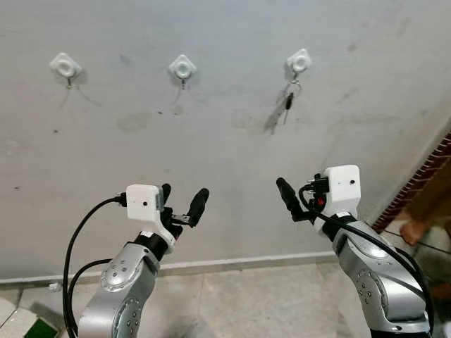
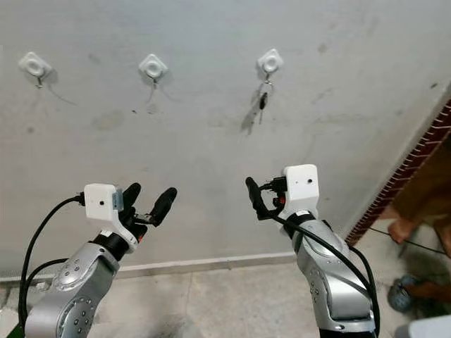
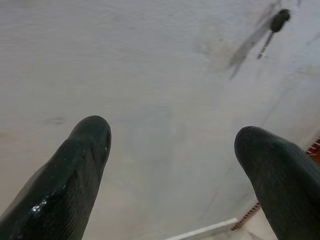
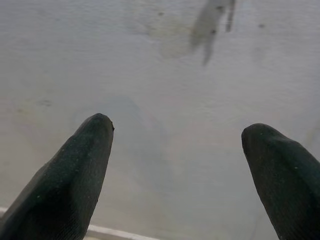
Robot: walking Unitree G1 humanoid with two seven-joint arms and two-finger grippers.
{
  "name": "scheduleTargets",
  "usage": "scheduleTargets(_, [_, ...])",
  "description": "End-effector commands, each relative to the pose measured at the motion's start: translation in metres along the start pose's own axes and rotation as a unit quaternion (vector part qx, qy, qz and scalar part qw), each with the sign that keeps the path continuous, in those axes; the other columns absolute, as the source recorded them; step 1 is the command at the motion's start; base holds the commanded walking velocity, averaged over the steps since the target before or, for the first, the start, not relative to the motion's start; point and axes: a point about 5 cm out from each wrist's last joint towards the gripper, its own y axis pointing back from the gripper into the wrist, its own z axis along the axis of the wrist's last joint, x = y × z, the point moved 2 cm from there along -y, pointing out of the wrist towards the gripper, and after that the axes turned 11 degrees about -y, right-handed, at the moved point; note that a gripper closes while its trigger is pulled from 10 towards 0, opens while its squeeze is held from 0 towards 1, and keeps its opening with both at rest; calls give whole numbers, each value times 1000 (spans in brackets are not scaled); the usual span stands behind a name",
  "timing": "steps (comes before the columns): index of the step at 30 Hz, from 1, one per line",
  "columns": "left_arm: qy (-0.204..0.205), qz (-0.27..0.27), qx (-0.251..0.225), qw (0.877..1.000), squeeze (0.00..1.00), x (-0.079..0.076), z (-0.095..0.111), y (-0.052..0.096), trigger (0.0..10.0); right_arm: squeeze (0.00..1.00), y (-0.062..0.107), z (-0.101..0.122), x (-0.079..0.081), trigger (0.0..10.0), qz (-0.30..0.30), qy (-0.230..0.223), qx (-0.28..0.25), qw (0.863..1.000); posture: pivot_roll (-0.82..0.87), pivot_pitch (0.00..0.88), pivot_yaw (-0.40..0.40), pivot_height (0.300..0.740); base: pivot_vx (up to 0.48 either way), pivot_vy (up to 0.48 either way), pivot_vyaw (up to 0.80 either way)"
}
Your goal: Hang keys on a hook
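Even, soft daylight fills the head views; the grey wall point(image 1: 225, 141) is bright without glare. The keys point(image 1: 289, 97) cast a soft shadow toward seven o'clock, so light falls from about one o'clock, upper right. Faint similar shadows trail from the two other hooks point(image 1: 182, 68). Both head views are sharp at the centre, with mild wide-angle bending of the skirting line toward the edges. The silver arms carry small highlights. In the wrist views the wall looks washed and low in contrast; the black fingers point(image 3: 75, 170) loom large and slightly soft, one with a small glint. In the right wrist view the keys' shadow is blurred.
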Motion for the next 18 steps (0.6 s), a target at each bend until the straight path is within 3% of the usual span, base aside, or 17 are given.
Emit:
scheduleTargets(1, [-1, 1, 6, 1000, 0, 1, -2, -1, 10000, 0, 0, 4, 1, 10000, 2, -6, -8, 1000, -7, 0, 19, 740, 0, 0, 0])
scheduleTargets(10, [3, 4, 15, 1000, 0, 0, -5, 0, 10000, 0, -1, 2, 2, 10000, 5, 23, -12, 1000, -1, 0, 16, 740, 0, 0, 0])
scheduleTargets(18, [-2, 10, 19, 1000, 0, 4, -6, 0, 10000, 0, -1, 1, 1, 10000, -1, 1, -2, 1000, -1, 0, 16, 740, -265, 0, 0])
